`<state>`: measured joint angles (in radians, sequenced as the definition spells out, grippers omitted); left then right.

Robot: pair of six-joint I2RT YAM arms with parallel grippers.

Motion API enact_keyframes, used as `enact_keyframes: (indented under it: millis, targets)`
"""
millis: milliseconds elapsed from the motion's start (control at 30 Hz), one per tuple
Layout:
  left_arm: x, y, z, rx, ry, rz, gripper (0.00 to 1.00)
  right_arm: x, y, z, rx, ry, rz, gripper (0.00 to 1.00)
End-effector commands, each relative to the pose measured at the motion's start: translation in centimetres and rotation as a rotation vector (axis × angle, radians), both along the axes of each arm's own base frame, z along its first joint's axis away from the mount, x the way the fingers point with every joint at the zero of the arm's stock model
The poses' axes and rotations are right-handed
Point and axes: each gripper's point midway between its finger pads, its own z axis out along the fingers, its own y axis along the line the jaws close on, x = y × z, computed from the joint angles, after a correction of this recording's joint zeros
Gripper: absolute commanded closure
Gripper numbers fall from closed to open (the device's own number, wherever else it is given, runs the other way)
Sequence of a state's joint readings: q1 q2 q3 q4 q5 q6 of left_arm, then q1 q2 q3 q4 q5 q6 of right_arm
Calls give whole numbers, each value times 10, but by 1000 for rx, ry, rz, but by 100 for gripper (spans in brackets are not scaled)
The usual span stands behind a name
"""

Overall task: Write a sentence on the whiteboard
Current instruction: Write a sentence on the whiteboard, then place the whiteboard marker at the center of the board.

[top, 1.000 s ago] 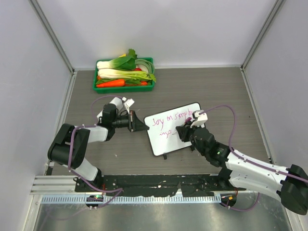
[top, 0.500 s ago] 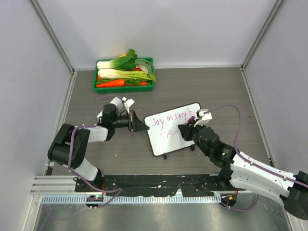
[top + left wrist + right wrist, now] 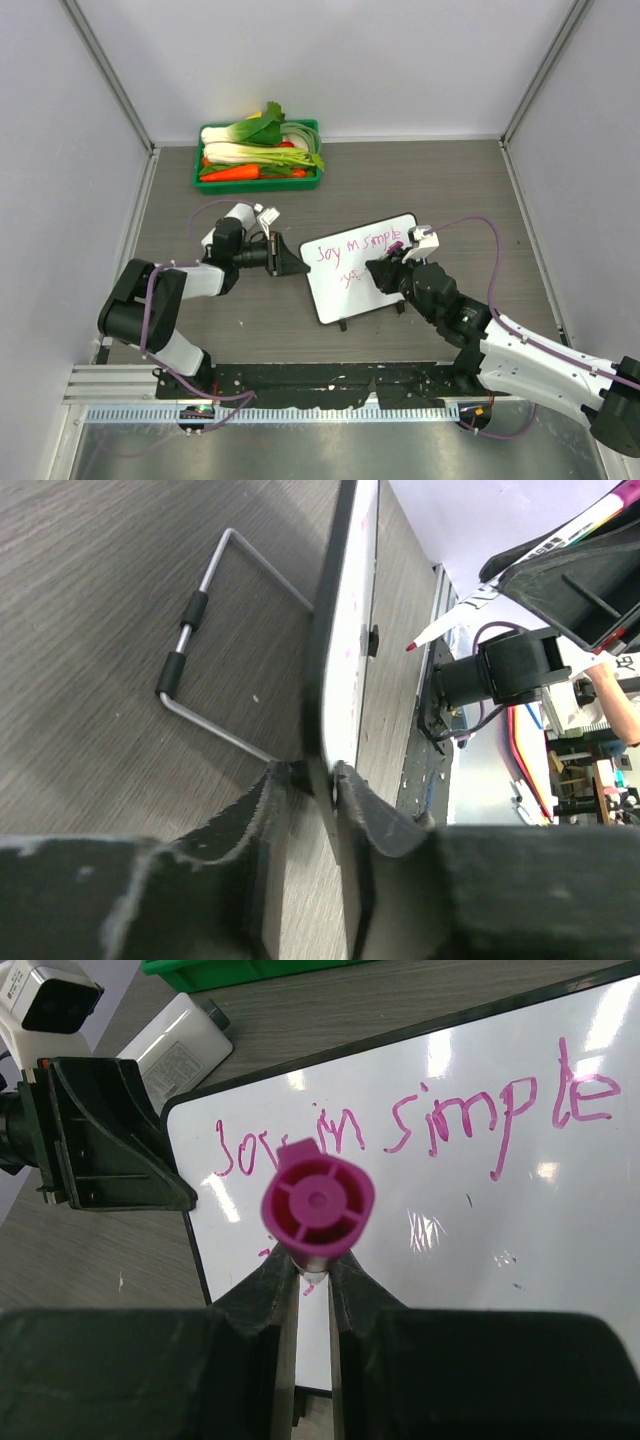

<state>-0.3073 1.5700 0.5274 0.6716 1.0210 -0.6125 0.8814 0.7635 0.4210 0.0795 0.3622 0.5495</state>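
The whiteboard (image 3: pixel 372 288) stands tilted on the table's middle and also fills the right wrist view (image 3: pixel 480 1250). The sentence (image 3: pixel 357 245) in pink marker reads "Joy in simple" (image 3: pixel 420 1130), with a short second line (image 3: pixel 350 277) under it. My left gripper (image 3: pixel 290 262) is opening at the whiteboard's left edge (image 3: pixel 325 720). My right gripper (image 3: pixel 383 272) is shut on a pink marker (image 3: pixel 317 1203), held end-on over the board; its tip (image 3: pixel 412 646) is at the second line.
A green tray (image 3: pixel 260 182) of vegetables stands at the back left. The board's wire stand (image 3: pixel 200 630) rests on the dark wood table. A white bottle lies beyond the board's top left corner.
My right gripper moved the marker a little along the second line, and more pink letters show there. The left gripper and the board have not moved.
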Motion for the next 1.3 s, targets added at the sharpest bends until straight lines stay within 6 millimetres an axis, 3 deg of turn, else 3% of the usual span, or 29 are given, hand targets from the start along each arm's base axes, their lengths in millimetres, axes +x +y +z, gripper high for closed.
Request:
enact_keyframes:
  millis: [0, 133, 267, 433, 467, 733, 967, 1167, 1267]
  targets:
    - [-8, 4, -6, 38, -45, 15, 68, -4, 5, 13, 86, 20, 7, 99]
    - [-5, 9, 5, 65, -114, 68, 45, -12, 6, 15, 140, 77, 12, 99]
    - [-2, 17, 14, 87, -177, 139, 21, -23, 1, 0, 160, 155, 6, 99]
    - [0, 20, 34, 55, -212, 192, 8, -34, -4, -16, 191, 231, -4, 98]
    - [0, 20, 40, 40, -212, 203, 1, -37, -7, -23, 191, 257, -12, 99]
    - [1, 32, 83, -45, -181, 365, 0, -56, -25, -50, 228, 397, -89, 99]
    - [8, 64, 85, -8, -40, 634, 0, -77, -41, -82, 245, 595, -201, 99]
    - [7, 79, 92, -22, 21, 750, 0, -95, -43, -114, 335, 758, -276, 99]
    - [10, 88, 95, 18, 47, 807, 0, -99, -46, -123, 375, 804, -319, 89]
